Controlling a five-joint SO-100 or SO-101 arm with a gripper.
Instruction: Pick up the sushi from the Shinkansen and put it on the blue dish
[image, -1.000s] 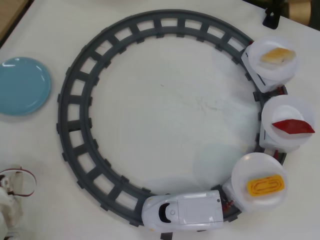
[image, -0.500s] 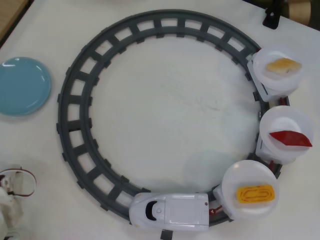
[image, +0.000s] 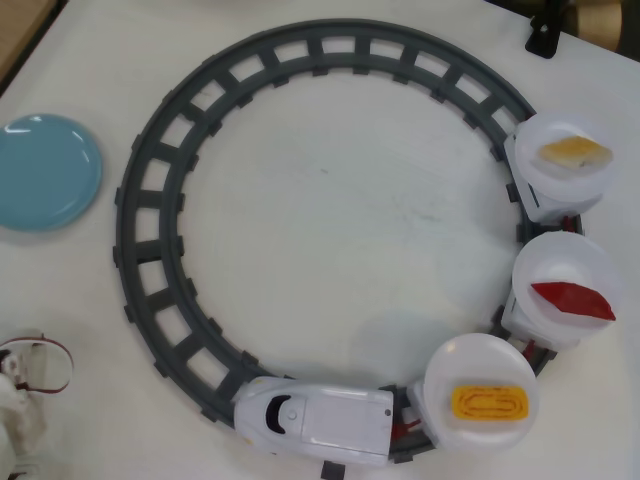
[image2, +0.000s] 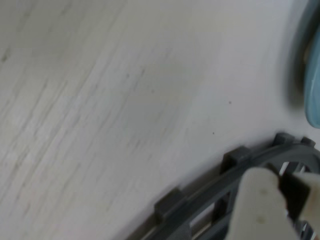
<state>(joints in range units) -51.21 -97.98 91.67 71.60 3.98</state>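
The sushi (image: 489, 404) is a bright orange-yellow ridged piece. It lies on the round white plate of the first car behind the white Shinkansen (image: 315, 421), at the bottom of the overhead view. The blue dish (image: 45, 172) sits empty at the left edge; its rim also shows in the wrist view (image2: 313, 75). Only white arm parts with red wires (image: 20, 395) show at the bottom left of the overhead view, far from the train. In the wrist view my gripper (image2: 284, 184) hangs over the grey track (image2: 200, 210), with two white fingers (image2: 260, 210) in sight. I cannot tell how the jaws stand.
The grey circular track (image: 150, 250) fills the table's middle. Two more cars follow on the right: one plate holds a red pointed piece (image: 572, 299), the other a paler orange piece (image: 573, 152). A black clamp (image: 545, 30) stands at the top right.
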